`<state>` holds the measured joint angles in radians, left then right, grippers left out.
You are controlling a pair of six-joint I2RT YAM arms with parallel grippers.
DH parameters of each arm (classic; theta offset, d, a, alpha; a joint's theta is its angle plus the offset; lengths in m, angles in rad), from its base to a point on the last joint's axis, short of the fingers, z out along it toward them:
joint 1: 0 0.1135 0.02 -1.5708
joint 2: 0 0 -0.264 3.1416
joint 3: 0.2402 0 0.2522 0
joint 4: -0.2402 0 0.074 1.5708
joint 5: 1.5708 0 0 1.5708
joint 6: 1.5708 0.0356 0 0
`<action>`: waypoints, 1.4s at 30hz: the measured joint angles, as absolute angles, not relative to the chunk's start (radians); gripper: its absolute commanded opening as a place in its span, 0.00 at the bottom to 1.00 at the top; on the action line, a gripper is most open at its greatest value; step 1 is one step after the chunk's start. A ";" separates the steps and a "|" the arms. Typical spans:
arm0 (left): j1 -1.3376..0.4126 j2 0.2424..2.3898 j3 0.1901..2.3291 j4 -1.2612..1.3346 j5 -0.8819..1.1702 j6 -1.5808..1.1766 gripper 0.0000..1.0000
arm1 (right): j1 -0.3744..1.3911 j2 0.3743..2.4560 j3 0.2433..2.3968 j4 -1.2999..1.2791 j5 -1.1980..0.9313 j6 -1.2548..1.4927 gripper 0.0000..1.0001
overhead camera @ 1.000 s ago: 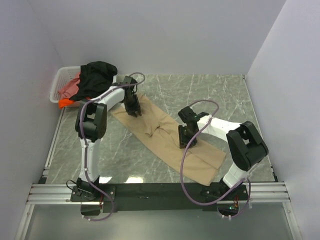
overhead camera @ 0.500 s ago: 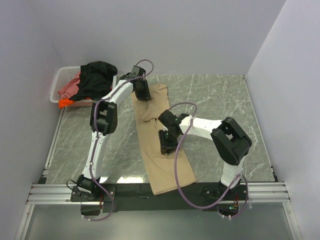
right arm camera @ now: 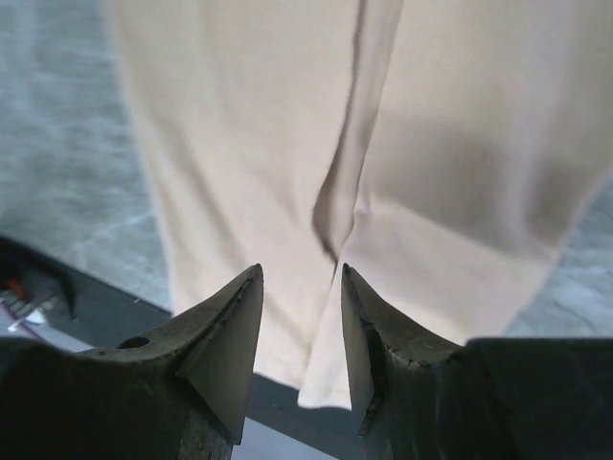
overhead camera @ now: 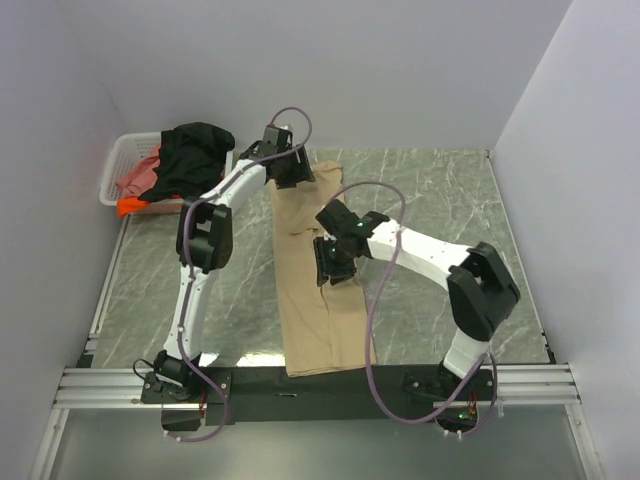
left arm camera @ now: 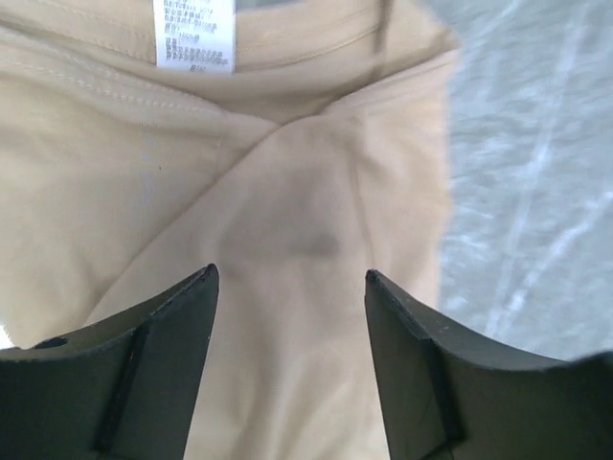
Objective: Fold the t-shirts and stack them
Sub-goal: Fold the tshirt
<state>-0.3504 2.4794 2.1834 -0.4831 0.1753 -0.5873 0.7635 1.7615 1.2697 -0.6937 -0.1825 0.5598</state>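
left end effector: spread, tan t-shirt beneath, white tag ahead | right end effector: part open above the shirt's middle fold

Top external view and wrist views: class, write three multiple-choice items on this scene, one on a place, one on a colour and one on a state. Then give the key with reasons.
1. Where does the white lattice basket stand? A near right corner; B far left corner; C centre of the table.
2. What colour is the top t-shirt in the basket? A green; B white; C black.
3. How does the left gripper stand? A open above the tan t-shirt; B shut on a sleeve; C out of view.
Key: B, it sits by the left wall at the far edge; C, it shows black against the basket; A, its fingers are spread, the white tag beyond them.
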 measured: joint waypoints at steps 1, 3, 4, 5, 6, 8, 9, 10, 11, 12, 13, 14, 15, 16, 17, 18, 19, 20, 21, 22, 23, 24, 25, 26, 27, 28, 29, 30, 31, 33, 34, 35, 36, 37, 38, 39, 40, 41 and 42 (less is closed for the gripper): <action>-0.350 2.458 2.169 -0.482 0.175 -0.587 0.68 | 0.764 1.739 1.270 -0.695 -0.176 0.559 0.46; -0.350 2.390 2.110 -0.472 0.175 -0.587 0.67 | 0.764 1.692 1.261 -0.691 -0.168 0.559 0.46; -0.350 2.351 2.069 -0.467 0.175 -0.587 0.67 | 0.764 1.673 1.246 -0.679 -0.166 0.559 0.46; -0.350 2.308 2.019 -0.456 0.175 -0.587 0.67 | 0.764 1.660 1.229 -0.672 -0.165 0.560 0.46; -0.352 2.267 1.970 -0.451 0.176 -0.587 0.67 | 0.764 1.654 1.208 -0.667 -0.165 0.561 0.46; -0.358 2.211 1.878 -0.429 0.179 -0.587 0.68 | 0.764 1.654 1.164 -0.650 -0.160 0.562 0.46; -0.363 2.191 1.835 -0.426 0.181 -0.588 0.68 | 0.764 1.659 1.140 -0.645 -0.158 0.563 0.46; -0.372 2.181 1.794 -0.421 0.184 -0.588 0.68 | 0.764 1.664 1.118 -0.641 -0.155 0.564 0.46; -0.379 2.181 1.769 -0.418 0.187 -0.588 0.68 | 0.764 1.671 1.102 -0.640 -0.150 0.564 0.46; -0.393 2.186 1.735 -0.414 0.189 -0.589 0.68 | 0.764 1.679 1.090 -0.635 -0.149 0.564 0.46; -0.404 2.193 1.715 -0.417 0.192 -0.591 0.68 | 0.764 1.690 1.084 -0.632 -0.147 0.564 0.46; -0.415 2.205 1.698 -0.419 0.195 -0.592 0.69 | 0.764 1.698 1.081 -0.627 -0.146 0.564 0.46; -0.424 2.217 1.692 -0.416 0.196 -0.593 0.68 | 0.764 1.707 1.078 -0.616 -0.143 0.564 0.46; -0.429 2.218 1.698 -0.407 0.205 -0.596 0.69 | 0.764 1.716 1.075 -0.604 -0.142 0.564 0.46; -0.434 2.219 1.702 -0.400 0.204 -0.598 0.69 | 0.764 1.723 1.074 -0.596 -0.140 0.563 0.46; -0.437 2.225 1.703 -0.396 0.204 -0.598 0.69 | 0.764 1.734 1.074 -0.586 -0.140 0.562 0.46; -0.438 2.230 1.707 -0.393 0.205 -0.598 0.69 | 0.764 1.746 1.074 -0.574 -0.138 0.561 0.46; -0.438 2.234 1.715 -0.397 0.206 -0.599 0.69 | 0.764 1.762 1.074 -0.562 -0.139 0.560 0.46; -0.438 2.243 1.727 -0.404 0.206 -0.599 0.69 | 0.763 1.771 1.079 -0.559 -0.144 0.560 0.46; -0.437 2.250 1.739 -0.413 0.210 -0.599 0.69 | 0.762 1.774 1.079 -0.549 -0.144 0.560 0.46; -0.437 2.260 1.759 -0.430 0.213 -0.598 0.69 | 0.763 1.777 1.080 -0.547 -0.146 0.560 0.46; -0.436 2.271 1.779 -0.443 0.213 -0.598 0.69 | 0.762 1.779 1.081 -0.545 -0.149 0.560 0.46; -0.436 2.285 1.805 -0.462 0.214 -0.597 0.70 | 0.761 1.784 1.084 -0.546 -0.153 0.560 0.46; -0.435 2.296 1.824 -0.478 0.213 -0.596 0.70 | 0.760 1.789 1.090 -0.546 -0.159 0.560 0.46; -0.435 2.306 1.844 -0.492 0.213 -0.595 0.70 | 0.759 1.795 1.096 -0.546 -0.164 0.560 0.46; -0.434 2.312 1.856 -0.501 0.213 -0.595 0.70 | 0.755 1.804 1.105 -0.546 -0.174 0.560 0.46; -0.433 2.323 1.877 -0.514 0.213 -0.595 0.70 | 0.752 1.813 1.115 -0.547 -0.184 0.560 0.46; -0.431 2.331 1.892 -0.518 0.213 -0.596 0.71 | 0.748 1.822 1.126 -0.548 -0.193 0.560 0.46; -0.429 2.341 1.906 -0.516 0.213 -0.596 0.71 | 0.743 1.832 1.136 -0.548 -0.201 0.559 0.46; -0.418 2.364 1.937 -0.504 0.215 -0.597 0.72 | 0.733 1.855 1.166 -0.553 -0.219 0.557 0.46; -0.413 2.373 1.951 -0.501 0.218 -0.599 0.72 | 0.728 1.865 1.177 -0.553 -0.226 0.556 0.46; -0.406 2.388 1.976 -0.499 0.223 -0.599 0.72 | 0.722 1.877 1.192 -0.553 -0.234 0.555 0.46; -0.399 2.401 1.995 -0.495 0.225 -0.599 0.73 | 0.714 1.890 1.208 -0.554 -0.240 0.553 0.46; -0.391 2.416 2.019 -0.494 0.230 -0.599 0.73 | 0.707 1.900 1.221 -0.553 -0.245 0.552 0.46; -0.384 2.433 2.047 -0.496 0.235 -0.599 0.73 | 0.698 1.913 1.239 -0.554 -0.252 0.549 0.46; -0.378 2.452 2.077 -0.498 0.237 -0.599 0.73 | 0.690 1.924 1.254 -0.554 -0.255 0.546 0.46; -0.372 2.470 2.107 -0.498 0.240 -0.599 0.73 | 0.682 1.934 1.268 -0.553 -0.257 0.542 0.46; -0.366 2.487 2.132 -0.495 0.243 -0.600 0.73 | 0.675 1.942 1.279 -0.553 -0.257 0.538 0.46; -0.363 2.495 2.144 -0.494 0.245 -0.601 0.73 | 0.669 1.950 1.291 -0.553 -0.257 0.534 0.46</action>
<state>-0.3634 2.4950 2.1445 -0.4938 0.2451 -0.6010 0.6685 1.9503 1.2915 -0.5529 -0.2569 0.5343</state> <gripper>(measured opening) 0.726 0.459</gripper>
